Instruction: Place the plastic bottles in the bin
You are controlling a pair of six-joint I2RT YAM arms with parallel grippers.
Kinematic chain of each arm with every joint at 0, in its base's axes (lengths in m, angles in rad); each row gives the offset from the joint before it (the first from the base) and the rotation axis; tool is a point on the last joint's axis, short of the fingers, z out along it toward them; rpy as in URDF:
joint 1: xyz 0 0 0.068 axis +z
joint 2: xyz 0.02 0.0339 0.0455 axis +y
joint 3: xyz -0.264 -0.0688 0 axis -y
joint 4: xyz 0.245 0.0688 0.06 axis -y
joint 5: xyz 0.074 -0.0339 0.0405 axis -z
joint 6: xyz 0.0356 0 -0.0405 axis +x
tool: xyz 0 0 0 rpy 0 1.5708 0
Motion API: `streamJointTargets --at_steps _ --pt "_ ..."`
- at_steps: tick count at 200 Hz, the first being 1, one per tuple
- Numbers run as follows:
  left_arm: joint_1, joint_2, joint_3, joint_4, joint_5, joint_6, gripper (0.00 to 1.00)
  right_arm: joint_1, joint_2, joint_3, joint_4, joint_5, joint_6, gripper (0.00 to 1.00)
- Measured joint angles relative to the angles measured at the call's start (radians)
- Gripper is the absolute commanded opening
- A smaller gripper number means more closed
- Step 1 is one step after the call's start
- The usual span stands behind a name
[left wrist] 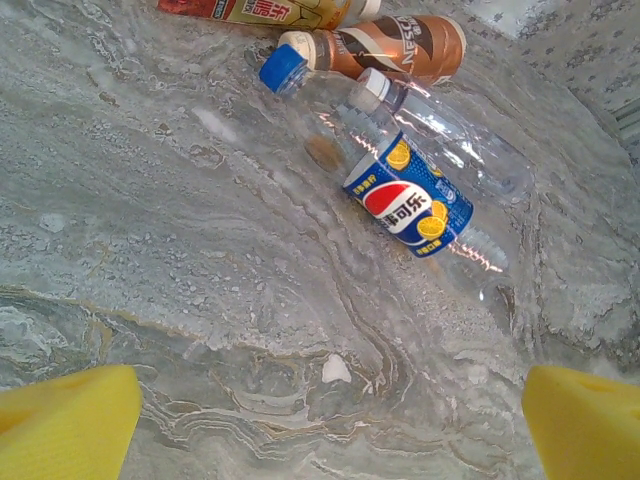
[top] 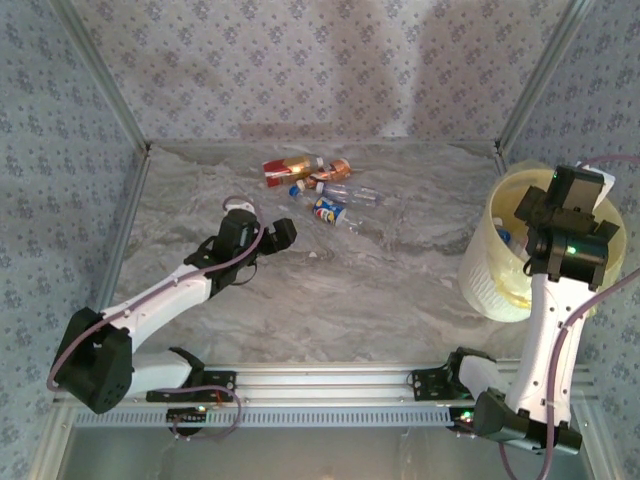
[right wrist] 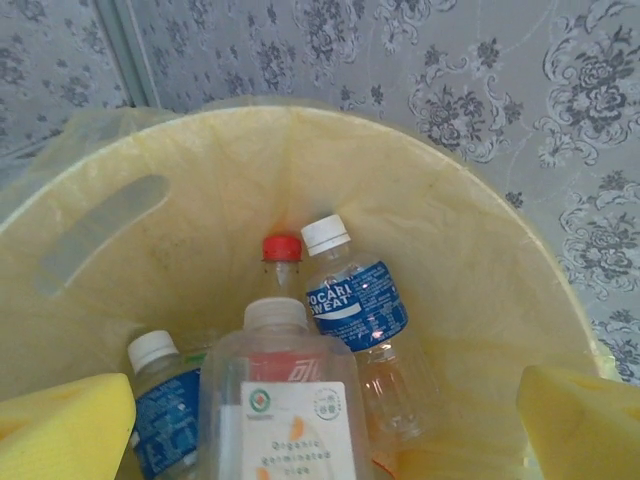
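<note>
Two arms extended: right tool [right wrist: 320,430] spread above bin [right wrist: 470,260], left tool [left wrist: 330,430] spread before bottles [left wrist: 410,205].

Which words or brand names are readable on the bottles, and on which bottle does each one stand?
"NESCAFE": brown bottle, partly turned away.
"POCARI SWEAT": blue-label bottle in the bin.
"Organic germinated": white-label bottle; rest blurred.
Pepsi-logo bottle: Chinese characters, "可乐" readable.
Red-label bottle: cut off, unreadable.

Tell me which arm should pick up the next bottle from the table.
Left. The left hand, open, faces the bottles lying on the table, the blue-labelled bottle nearest in its wrist view. The right hand, also open, is over the bin, well away from them.
</note>
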Motion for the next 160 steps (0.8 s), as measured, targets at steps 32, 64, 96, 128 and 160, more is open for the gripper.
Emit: streamJointTargets --at_steps 32,64,96,128,160 --pt "0.000 0.005 0.000 0.000 0.000 -0.004 0.98 0.068 0.004 0.000 0.008 -0.034 0.014 1.00" --pt "0.000 0.027 0.000 -0.001 0.000 -0.009 0.98 0.190 0.005 0.001 0.053 -0.062 0.014 1.00" --pt "0.000 0.034 0.000 -0.001 -0.001 -0.024 0.98 0.325 -0.003 -0.023 0.185 -0.129 0.026 1.00" --pt "0.000 0.032 0.000 -0.003 -0.013 -0.037 0.98 0.442 0.000 -0.112 0.363 -0.270 0.032 1.00" --pt "0.000 0.014 0.000 -0.031 -0.043 -0.051 0.98 0.539 0.080 -0.140 0.479 -0.341 0.024 1.00"
